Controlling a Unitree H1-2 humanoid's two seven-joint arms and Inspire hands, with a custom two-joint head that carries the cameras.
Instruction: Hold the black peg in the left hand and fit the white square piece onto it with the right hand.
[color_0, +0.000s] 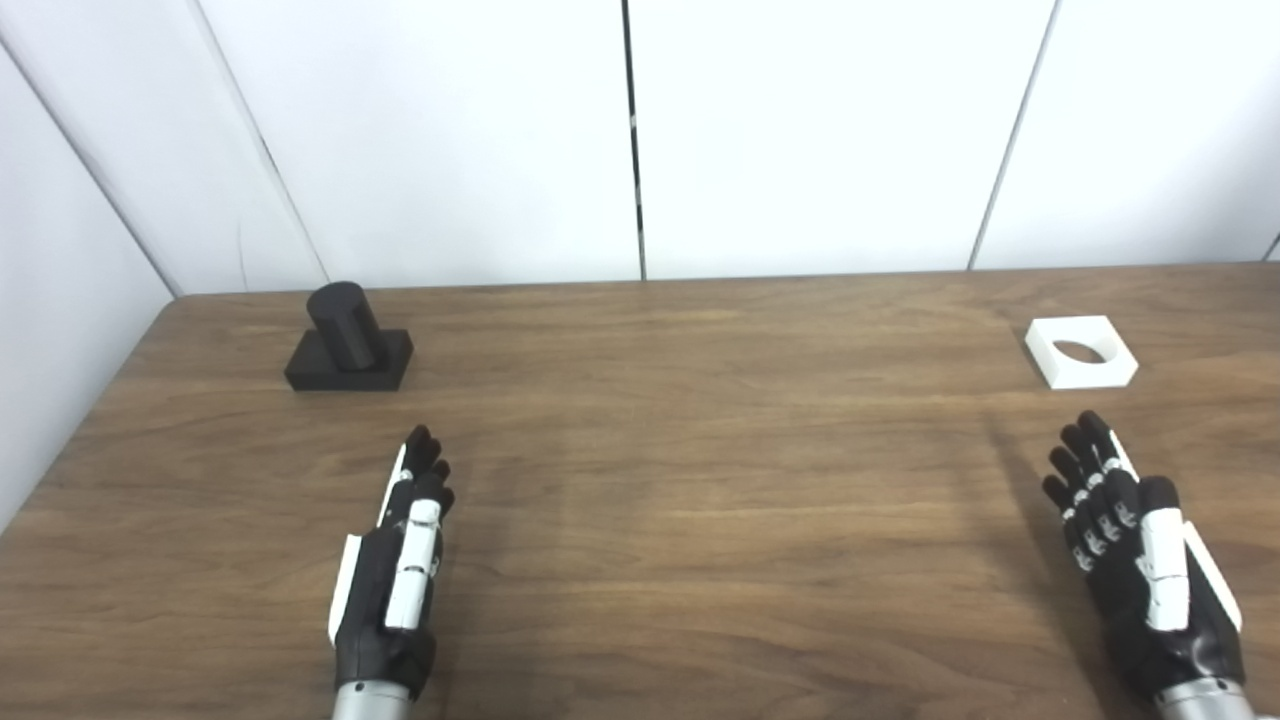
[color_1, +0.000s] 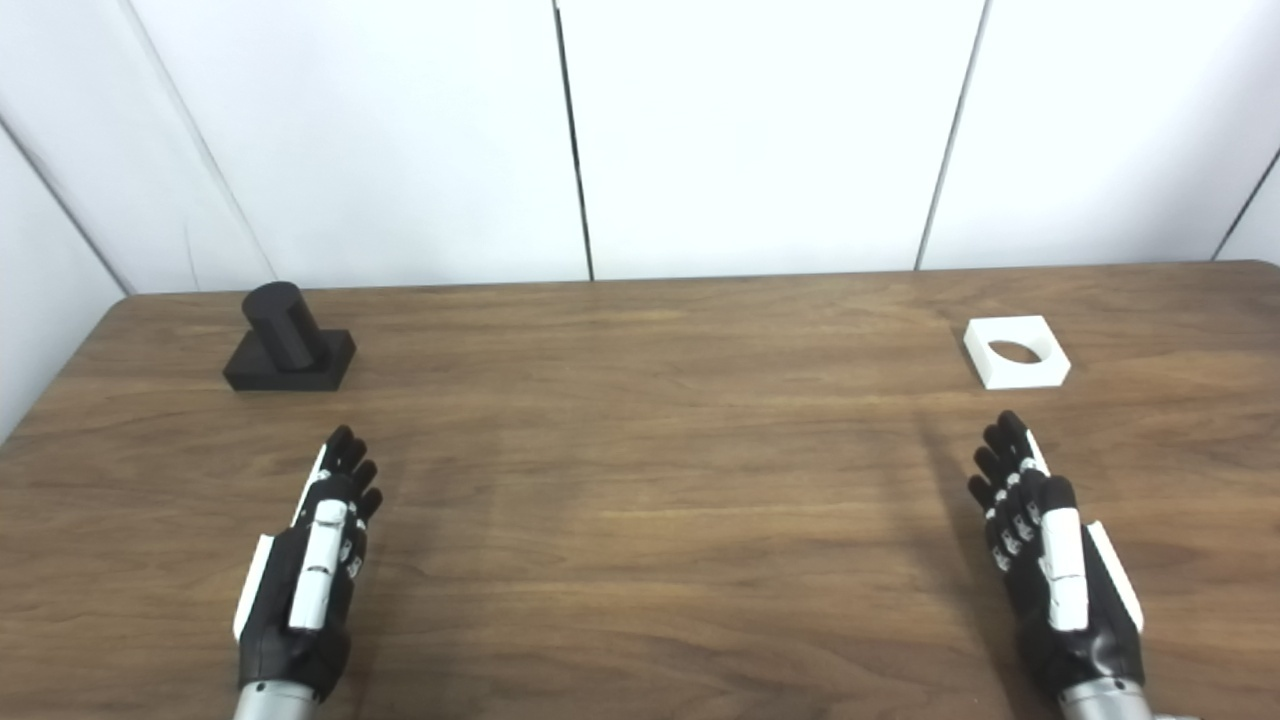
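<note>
Nothing is grasped yet: the left hand (color_0: 390, 575) and right hand (color_0: 1140, 560) lie empty, fingers extended. Next, the left must reach the black cylindrical peg on its square base (color_0: 348, 340) upper left; the white square piece with a round hole (color_0: 1080, 351) waits upper right on the wooden tabletop (color_0: 700, 450).

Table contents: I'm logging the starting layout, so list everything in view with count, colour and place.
peg: one, black, upright cylinder on a square base, far left of the table
square piece: one, white, round hole through it, lying flat at far right
table: one, brown wood grain, fills the lower picture
wall panels: white, behind the table, dark seams between them
left hand: one, black and white, open, near left, in front of the peg, holding nothing
right hand: one, black and white, open, near right, in front of the square piece, holding nothing
</note>
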